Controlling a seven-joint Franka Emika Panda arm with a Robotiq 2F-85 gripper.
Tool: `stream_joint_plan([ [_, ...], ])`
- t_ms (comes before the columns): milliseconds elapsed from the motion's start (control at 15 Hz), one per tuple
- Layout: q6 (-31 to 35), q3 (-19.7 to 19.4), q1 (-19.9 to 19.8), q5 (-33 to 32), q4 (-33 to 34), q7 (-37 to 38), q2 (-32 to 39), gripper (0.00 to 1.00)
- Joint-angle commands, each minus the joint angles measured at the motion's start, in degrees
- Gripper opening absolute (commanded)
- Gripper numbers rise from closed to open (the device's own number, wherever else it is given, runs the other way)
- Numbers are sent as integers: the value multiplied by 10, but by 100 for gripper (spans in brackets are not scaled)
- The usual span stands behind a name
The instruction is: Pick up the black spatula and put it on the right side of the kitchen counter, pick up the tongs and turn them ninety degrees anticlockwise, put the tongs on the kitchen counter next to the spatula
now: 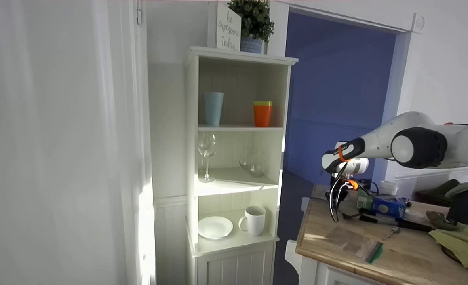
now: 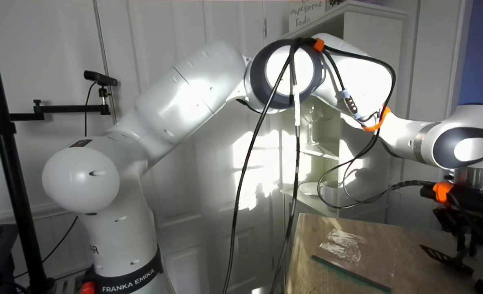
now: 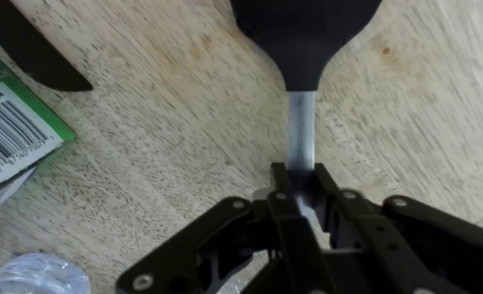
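My gripper is shut on the metal shaft of the black spatula in the wrist view. The spatula's wide black head points away from the fingers; its handle end is hidden. In an exterior view the slotted spatula head hangs below the gripper, close over the kitchen counter; I cannot tell whether it touches. The black and silver tongs lie on the light-wood counter in an exterior view, beside the gripper. A black tip, probably the tongs', shows at the wrist view's upper left.
A green box and a clear plastic item are near the gripper. A blue box, a spoon, a green-edged plastic bag and a yellow-green cloth lie on the counter. A white shelf cabinet stands beside it.
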Motion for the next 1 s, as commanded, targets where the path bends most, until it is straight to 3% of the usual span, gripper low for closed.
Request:
stream_joint_plan([
  [0,-34,-3,8,-4,-73,0,-75,4],
  [333,-96,-4,11,-15,-173,-8,-184,4],
  [600,-102,-15,6,-21,-271,-34,-283,4],
  [933,-94,-41,-6,-1,-344,-50,-382,4],
])
